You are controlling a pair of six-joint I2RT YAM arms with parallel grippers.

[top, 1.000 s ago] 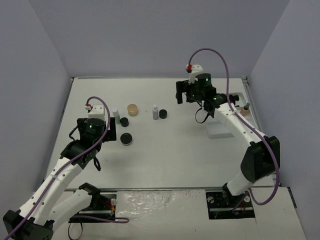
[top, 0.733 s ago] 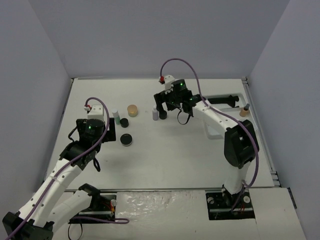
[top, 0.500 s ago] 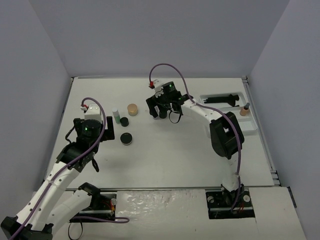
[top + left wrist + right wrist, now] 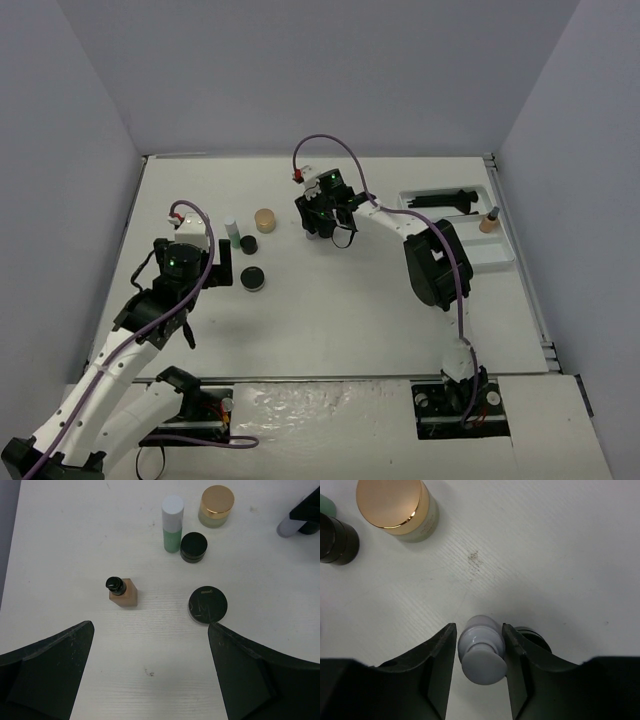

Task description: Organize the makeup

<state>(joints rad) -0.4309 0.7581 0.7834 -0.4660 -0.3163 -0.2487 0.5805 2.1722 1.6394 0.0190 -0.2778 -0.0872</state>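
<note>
Straddles grey bottle [image 4: 482,652] w/ right hand [image 4: 479,632], one finger each side, gap narrow, pads just beside or touching its sides; can't tell if clamped. Looks set that way to grip the body under the cap and lift w/o knocking the black jar [image 4: 532,636] right behind it. Finds bottle upright on counter [image 4: 340,310], mid-back, betw. gold-lid jar [image 4: 395,507] on the left and tray [image 4: 480,248] well apart on the right. Going by tray contents, w/ brushes [image 4: 430,199] in far slot and tan bottle [image 4: 488,222] in the next, prob. sorting by kind, so grey bottle likely bound for that second slot. Stretches right arm long across to the left, elbow folded over the counter's right side, wrist tipped down, cam looking along the fingers. Holds left hand [image 4: 150,680] wide open and empty above its own cluster: second tan bottle [image 4: 123,592] upright ahead of the gap, flat black jar [image 4: 208,605] near the right finger, green bottle [image 4: 172,530] and small black jar [image 4: 194,547] side by side beyond. Reads as lining up on that tan bottle, not yet committed. Angles left arm in from near-left corner, bent, hand pointing down.
</note>
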